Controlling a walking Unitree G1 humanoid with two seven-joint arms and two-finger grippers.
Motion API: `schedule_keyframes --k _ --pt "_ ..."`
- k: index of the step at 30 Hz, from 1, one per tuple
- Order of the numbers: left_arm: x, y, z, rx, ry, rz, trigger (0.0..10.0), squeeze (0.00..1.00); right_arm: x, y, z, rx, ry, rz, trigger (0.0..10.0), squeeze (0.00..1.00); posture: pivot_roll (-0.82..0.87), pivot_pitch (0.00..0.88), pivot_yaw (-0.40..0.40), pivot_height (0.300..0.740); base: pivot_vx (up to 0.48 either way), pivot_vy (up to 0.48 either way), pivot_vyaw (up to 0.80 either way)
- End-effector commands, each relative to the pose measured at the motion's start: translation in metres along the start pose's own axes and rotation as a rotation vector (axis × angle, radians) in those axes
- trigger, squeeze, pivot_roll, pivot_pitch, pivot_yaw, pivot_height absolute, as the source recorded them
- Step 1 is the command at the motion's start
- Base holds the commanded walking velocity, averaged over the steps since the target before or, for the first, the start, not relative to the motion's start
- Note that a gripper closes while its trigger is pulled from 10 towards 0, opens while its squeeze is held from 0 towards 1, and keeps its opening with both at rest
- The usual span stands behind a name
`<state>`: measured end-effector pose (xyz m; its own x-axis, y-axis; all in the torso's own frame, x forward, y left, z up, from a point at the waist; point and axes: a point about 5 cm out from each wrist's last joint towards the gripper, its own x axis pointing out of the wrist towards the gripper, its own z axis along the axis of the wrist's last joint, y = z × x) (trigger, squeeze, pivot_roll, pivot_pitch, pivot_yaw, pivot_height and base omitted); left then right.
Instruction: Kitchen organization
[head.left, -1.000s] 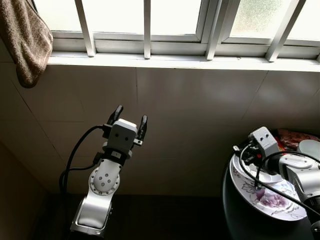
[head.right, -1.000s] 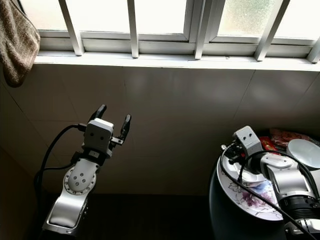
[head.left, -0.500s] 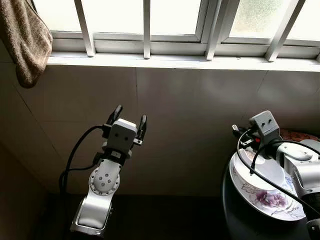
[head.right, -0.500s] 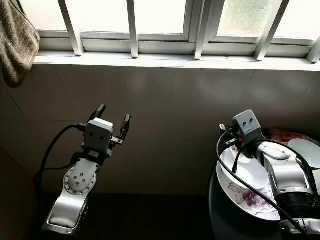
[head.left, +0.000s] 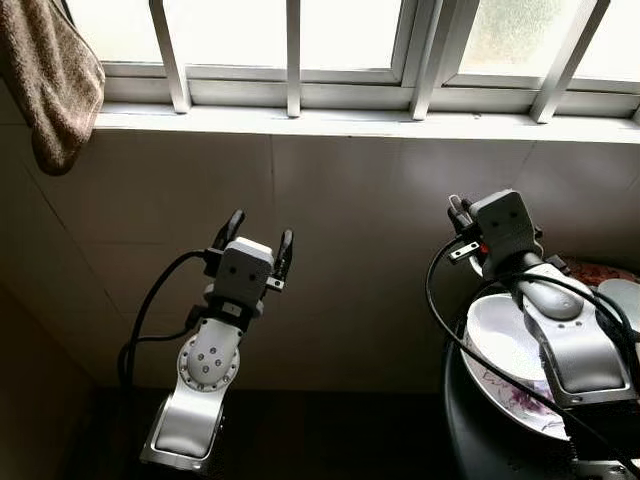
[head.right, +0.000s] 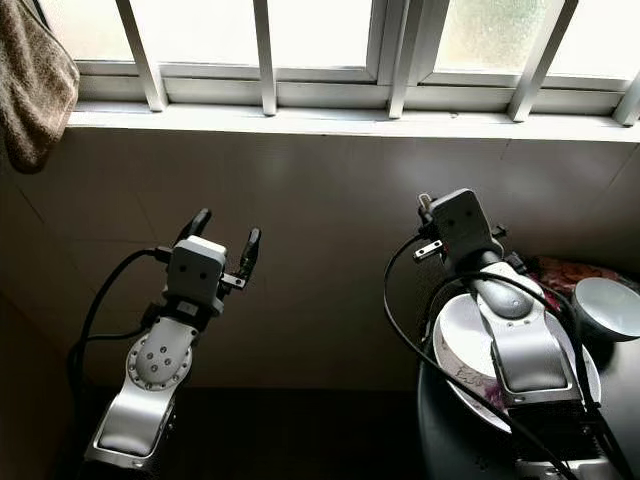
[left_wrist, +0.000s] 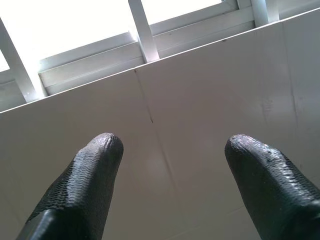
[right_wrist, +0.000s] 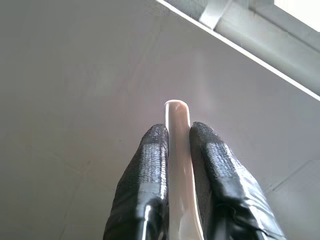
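Both head cams look forward and a bit down at the tiled wall (head.left: 360, 250) under the window sill (head.left: 330, 122), from pretty close, and they share almost the same stretch of it. Each wrist cam sits right behind its own fingers, tilted up that wall toward the sill, so all four overlap there.

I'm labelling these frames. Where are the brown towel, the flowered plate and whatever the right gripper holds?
brown towel (head.left: 50, 90), left eye view, middle of the cloth.
flowered plate (head.left: 510, 400), left eye view, patterned rim.
white handle (right_wrist: 177, 130), right wrist view, tip between the fingers.
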<state>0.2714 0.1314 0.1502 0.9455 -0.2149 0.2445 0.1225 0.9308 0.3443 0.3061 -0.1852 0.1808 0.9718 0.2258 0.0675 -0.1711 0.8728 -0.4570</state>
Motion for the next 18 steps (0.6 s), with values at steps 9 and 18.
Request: schedule_keyframes --k 9,18 --pt "0.000 0.000 0.000 0.003 0.003 -0.003 10.0 0.00 -0.011 0.047 0.014 -0.196 -0.093 0.056 0.0 0.00 0.04 0.000 -0.052 0.740 0.000 0.000 0.80" --pt "0.000 0.000 0.001 0.002 0.002 0.001 10.0 0.00 -0.014 0.074 0.017 -0.146 -0.109 0.116 0.0 0.00 0.04 0.000 -0.055 0.740 0.000 0.000 0.80"
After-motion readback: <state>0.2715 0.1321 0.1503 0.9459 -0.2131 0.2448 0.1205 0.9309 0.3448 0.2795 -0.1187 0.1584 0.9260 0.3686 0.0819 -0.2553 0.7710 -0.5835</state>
